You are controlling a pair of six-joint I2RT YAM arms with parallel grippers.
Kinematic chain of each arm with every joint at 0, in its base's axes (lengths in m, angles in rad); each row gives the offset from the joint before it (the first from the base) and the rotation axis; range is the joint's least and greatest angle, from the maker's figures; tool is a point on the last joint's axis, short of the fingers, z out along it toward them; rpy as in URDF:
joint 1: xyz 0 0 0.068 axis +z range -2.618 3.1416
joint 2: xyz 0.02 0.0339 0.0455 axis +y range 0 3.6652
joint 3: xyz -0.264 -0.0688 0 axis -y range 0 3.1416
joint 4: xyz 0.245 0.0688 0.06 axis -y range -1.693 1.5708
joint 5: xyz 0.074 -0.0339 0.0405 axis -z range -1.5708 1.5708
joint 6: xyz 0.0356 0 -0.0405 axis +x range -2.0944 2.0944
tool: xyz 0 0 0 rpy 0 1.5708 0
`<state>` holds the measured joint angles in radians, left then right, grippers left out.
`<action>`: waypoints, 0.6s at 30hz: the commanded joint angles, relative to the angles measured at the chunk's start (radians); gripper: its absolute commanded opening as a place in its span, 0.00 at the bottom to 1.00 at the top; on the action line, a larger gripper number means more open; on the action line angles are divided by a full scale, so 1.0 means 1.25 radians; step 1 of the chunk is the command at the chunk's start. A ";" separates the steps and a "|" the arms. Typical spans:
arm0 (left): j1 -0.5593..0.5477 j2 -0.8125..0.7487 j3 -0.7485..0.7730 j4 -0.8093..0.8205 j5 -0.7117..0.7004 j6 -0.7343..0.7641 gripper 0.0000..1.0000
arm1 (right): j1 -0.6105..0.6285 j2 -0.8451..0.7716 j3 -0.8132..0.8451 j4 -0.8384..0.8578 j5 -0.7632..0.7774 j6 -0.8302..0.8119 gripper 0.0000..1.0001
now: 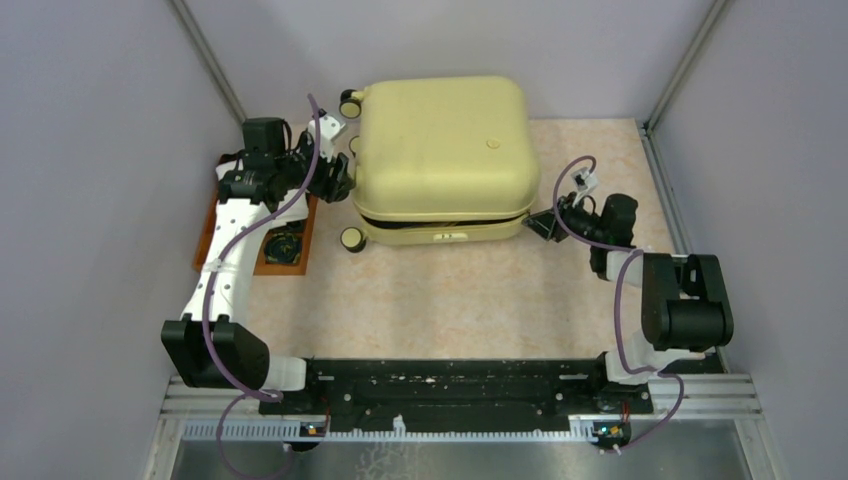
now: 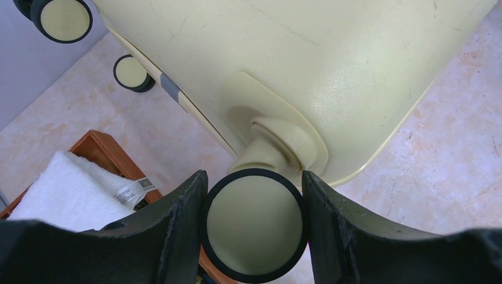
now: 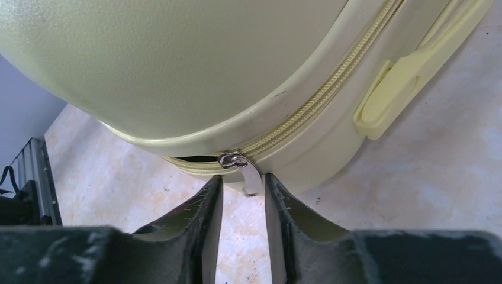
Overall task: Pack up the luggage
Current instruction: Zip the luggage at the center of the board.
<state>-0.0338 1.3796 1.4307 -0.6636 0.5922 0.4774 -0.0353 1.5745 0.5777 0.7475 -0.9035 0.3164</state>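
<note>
The luggage (image 1: 440,150) lies flat at the back of the table with its pale yellow lid down. A dark gap (image 1: 440,222) shows along its front seam. My left gripper (image 1: 335,180) is at its left side, shut on one black-rimmed cream wheel (image 2: 254,228), which fills the space between both fingers. My right gripper (image 1: 540,225) is at the front right corner. In the right wrist view its narrow-set jaws (image 3: 243,183) flank the silver zipper pull (image 3: 251,176). The pull rests against the right finger (image 3: 278,201), with a gap to the left one. The zipper (image 3: 319,97) is closed to the right of the slider.
A wooden tray (image 1: 215,225) left of the luggage holds a white towel (image 2: 65,189) and a dark item (image 1: 283,245). Other wheels (image 1: 351,103) (image 1: 352,238) stick out on the left side. A yellow side handle (image 3: 391,94) sits beyond the zipper. Grey walls enclose the table.
</note>
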 commanded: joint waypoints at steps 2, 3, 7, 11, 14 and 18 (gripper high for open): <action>0.005 -0.051 0.060 0.083 0.025 0.008 0.00 | 0.006 -0.016 0.014 0.063 0.037 -0.007 0.19; 0.005 -0.050 0.060 0.083 0.025 0.008 0.00 | 0.007 -0.020 0.009 0.067 0.041 -0.003 0.12; 0.005 -0.046 0.066 0.080 0.027 0.007 0.00 | 0.007 -0.037 -0.006 0.088 0.059 0.022 0.00; 0.005 -0.045 0.069 0.081 0.024 0.010 0.00 | 0.007 -0.048 -0.017 0.122 0.050 0.060 0.00; 0.005 -0.042 0.066 0.082 0.024 0.012 0.00 | 0.007 -0.063 -0.026 0.123 0.057 0.085 0.00; 0.005 -0.040 0.067 0.085 0.025 0.010 0.00 | 0.018 -0.099 -0.064 0.145 0.066 0.123 0.00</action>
<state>-0.0334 1.3796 1.4353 -0.6666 0.5854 0.4812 -0.0345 1.5314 0.5236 0.8017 -0.8257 0.4137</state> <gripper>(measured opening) 0.623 0.004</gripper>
